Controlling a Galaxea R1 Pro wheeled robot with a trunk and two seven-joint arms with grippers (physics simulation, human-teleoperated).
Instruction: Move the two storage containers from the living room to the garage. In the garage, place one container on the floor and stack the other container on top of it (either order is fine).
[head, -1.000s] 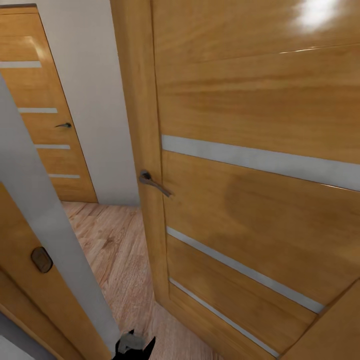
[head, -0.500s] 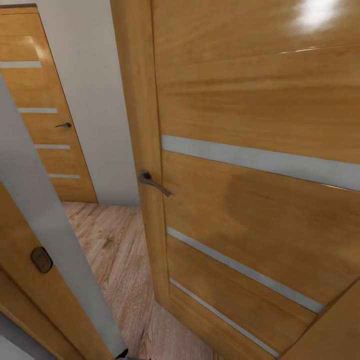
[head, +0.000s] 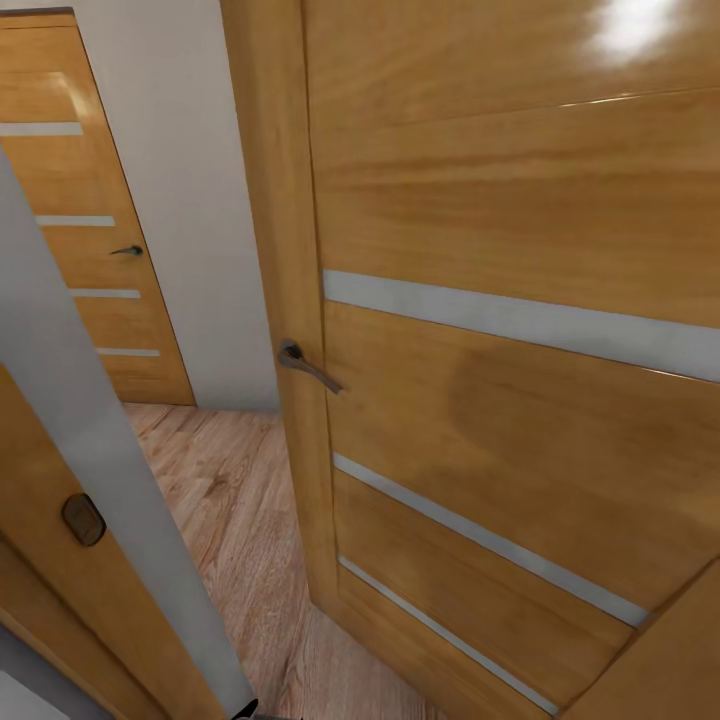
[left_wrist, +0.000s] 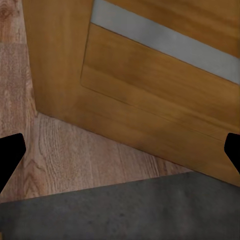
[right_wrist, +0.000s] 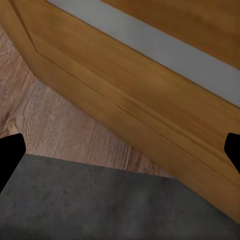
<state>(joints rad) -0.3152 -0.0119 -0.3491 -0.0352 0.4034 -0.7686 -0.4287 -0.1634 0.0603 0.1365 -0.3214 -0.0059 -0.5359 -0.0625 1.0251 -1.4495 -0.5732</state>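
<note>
The dark grey concrete floor (left_wrist: 125, 210) lies under both grippers, a rough strip that meets light wood planks (left_wrist: 60, 150) at a straight edge; the right wrist view shows the same concrete (right_wrist: 100, 205) meeting the planks (right_wrist: 60, 125).

The left gripper (left_wrist: 120, 155) has its two black fingertips (left_wrist: 9, 155) far apart at opposite edges of its wrist view, jaws wide with nothing between them. The right gripper (right_wrist: 120, 155) is the same: fingertips (right_wrist: 10, 155) spread wide, holding nothing.

Just past both grippers stands an open wooden door (head: 520, 350) with pale grey horizontal strips (head: 520, 320) and a dark lever handle (head: 308, 368); its bottom edge stands over the planks. In the head view the plank floor (head: 230, 500) runs back to a white wall (head: 170, 180), where a second, matching door (head: 90, 220) is shut. At near left stands a door edge with a latch plate (head: 83, 519).
</note>
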